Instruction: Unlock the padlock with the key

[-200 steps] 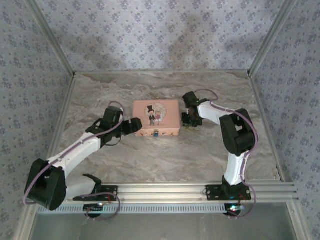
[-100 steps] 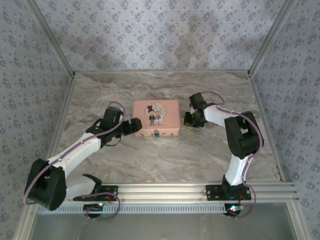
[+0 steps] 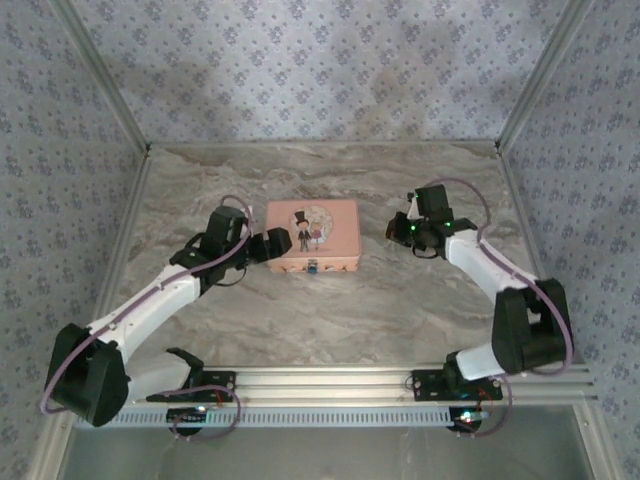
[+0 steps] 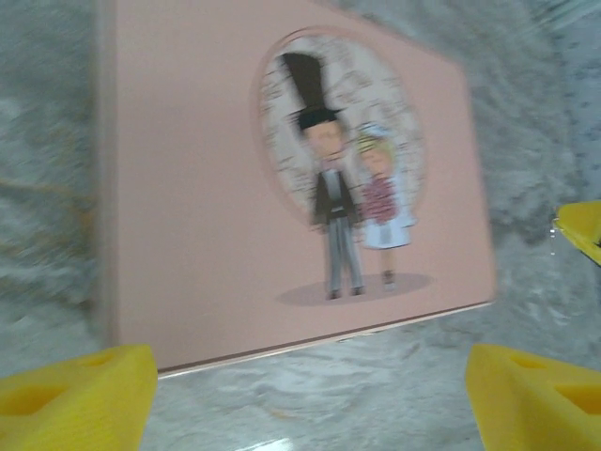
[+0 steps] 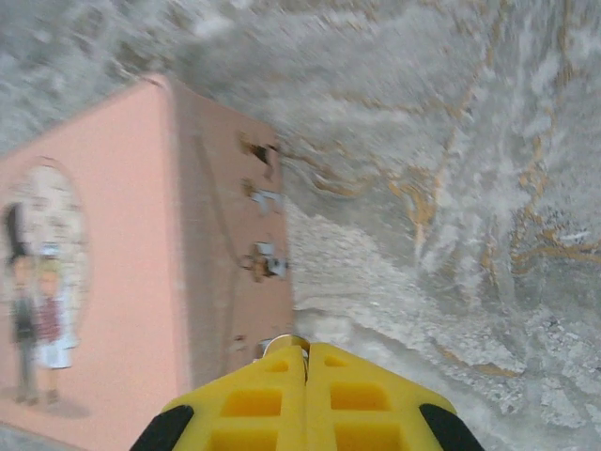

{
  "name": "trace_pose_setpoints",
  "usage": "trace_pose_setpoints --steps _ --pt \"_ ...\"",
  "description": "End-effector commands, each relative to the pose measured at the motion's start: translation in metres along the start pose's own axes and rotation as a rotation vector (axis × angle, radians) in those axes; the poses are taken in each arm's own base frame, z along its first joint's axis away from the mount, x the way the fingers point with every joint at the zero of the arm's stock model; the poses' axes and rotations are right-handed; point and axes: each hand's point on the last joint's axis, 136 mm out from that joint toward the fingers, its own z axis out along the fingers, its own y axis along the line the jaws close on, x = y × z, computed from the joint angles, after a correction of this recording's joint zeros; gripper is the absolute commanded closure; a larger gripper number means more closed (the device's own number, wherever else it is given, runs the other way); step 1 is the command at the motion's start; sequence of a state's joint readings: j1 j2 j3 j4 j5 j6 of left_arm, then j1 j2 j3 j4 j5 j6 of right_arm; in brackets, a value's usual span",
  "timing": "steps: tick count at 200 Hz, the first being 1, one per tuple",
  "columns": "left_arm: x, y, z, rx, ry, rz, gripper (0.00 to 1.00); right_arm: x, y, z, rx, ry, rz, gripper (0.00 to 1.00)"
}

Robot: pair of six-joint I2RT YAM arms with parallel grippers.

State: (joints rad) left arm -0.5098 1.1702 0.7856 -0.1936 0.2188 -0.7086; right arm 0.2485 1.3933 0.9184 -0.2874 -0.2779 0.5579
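Note:
The padlock [image 3: 314, 267] is a tiny dark-blue speck hanging at the front edge of the pink tin [image 3: 312, 235]. My left gripper [image 3: 274, 246] sits at the tin's left side; in the left wrist view it [image 4: 310, 413] is open, its yellow fingertips [image 4: 75, 390] wide apart over bare table, just short of the tin [image 4: 197, 188]. My right gripper [image 3: 394, 230] hovers to the right of the tin, clear of it. In the right wrist view it [image 5: 306, 352] is shut, with a small round metal piece, the key [image 5: 285, 344], poking from the fingertips.
Small printed figures [image 5: 265, 262] run along the tin's side wall [image 5: 230, 272] facing my right gripper. Marble tabletop [image 3: 330, 320] lies open in front of the tin. Patterned walls close the back and both sides. An aluminium rail [image 3: 400, 380] carries the arm bases.
My right arm has swung out to the right and its gripper has backed away from the tin's right side. The left gripper has barely shifted beside the tin.

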Motion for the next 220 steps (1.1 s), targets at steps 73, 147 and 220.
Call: trace_pose_setpoints --steps 73,147,220 --pt "-0.030 -0.133 0.003 0.351 0.025 0.113 0.36 -0.006 0.099 -0.071 -0.138 -0.155 -0.217 1.00" --pt "-0.017 -0.174 0.017 0.485 0.074 0.109 0.44 0.009 0.137 -0.076 -0.218 -0.166 -0.271 1.00" --pt "-0.010 -0.182 0.026 0.499 0.100 0.117 0.58 0.015 0.149 -0.078 -0.246 -0.168 -0.288 1.00"
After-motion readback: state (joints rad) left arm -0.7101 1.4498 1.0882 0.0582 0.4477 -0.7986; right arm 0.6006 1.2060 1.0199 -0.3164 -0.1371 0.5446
